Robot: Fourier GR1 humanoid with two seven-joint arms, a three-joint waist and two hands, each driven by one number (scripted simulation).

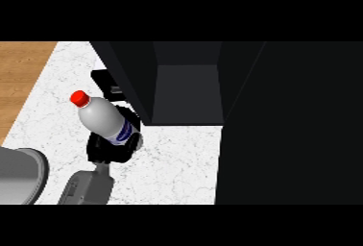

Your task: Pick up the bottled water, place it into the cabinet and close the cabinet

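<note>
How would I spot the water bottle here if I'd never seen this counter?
Find the white speckled counter left of the dark open cabinet. Just beside the cabinet's left wall, a black hand curls round the bottle: white-bodied, blue label, bright red cap.

Lighting: even, bright on white marble counter; dark cabinet interior nearly black; soft highlight on bottled water left of cabinet.

No readable text is found anywhere in the head view. A blue label is seen wrapped round the lower body of the water bottle, with pale marks on it, but no letters, brand or numbers can be made out. No writing or signs are noted on the red cap or on the dark cabinet.
</note>
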